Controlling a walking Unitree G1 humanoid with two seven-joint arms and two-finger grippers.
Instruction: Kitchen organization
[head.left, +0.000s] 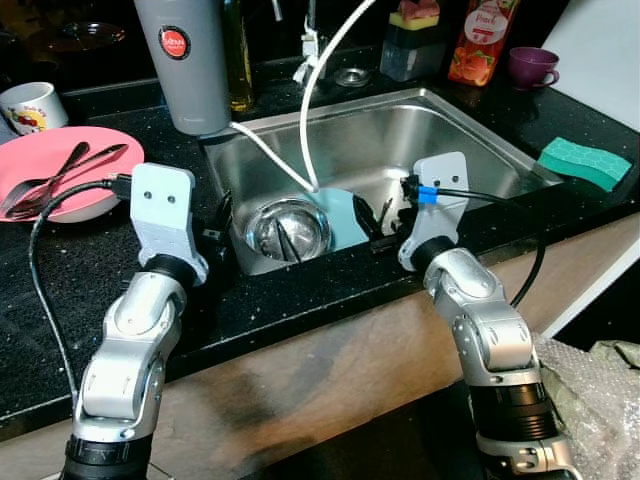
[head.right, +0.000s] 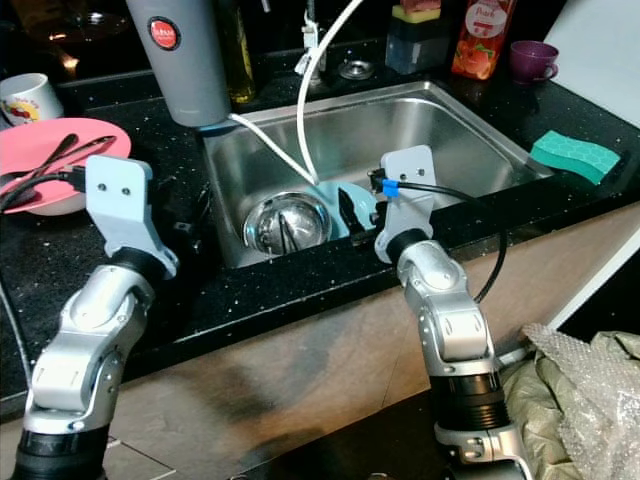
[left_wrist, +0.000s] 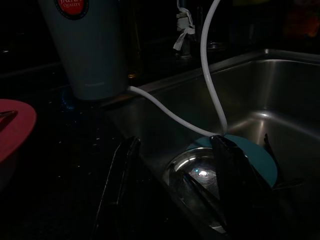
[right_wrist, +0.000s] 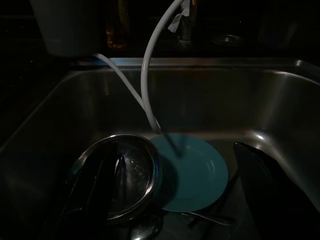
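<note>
A steel bowl (head.left: 288, 228) lies in the near left of the steel sink (head.left: 470, 140), holding a dark utensil. Tucked partly under its right side is a teal plate (right_wrist: 192, 172). Loose cutlery (right_wrist: 205, 217) lies at the plate's near edge. My left gripper (left_wrist: 175, 200) is open and straddles the sink's left rim, one finger over the black counter and the other short of the bowl. My right gripper (right_wrist: 182, 200) is open, just above the sink's front rim, with the bowl and plate between its fingers' lines. A white hose (head.left: 310, 110) hangs down onto the plate.
A pink plate (head.left: 40, 165) with cutlery (head.left: 60, 172) and a mug (head.left: 32, 105) sit on the left counter. A grey canister (head.left: 185, 60) stands behind the sink's left corner. Behind and right are a juice carton (head.left: 482, 40), a purple cup (head.left: 533, 66) and a green sponge (head.left: 585, 162).
</note>
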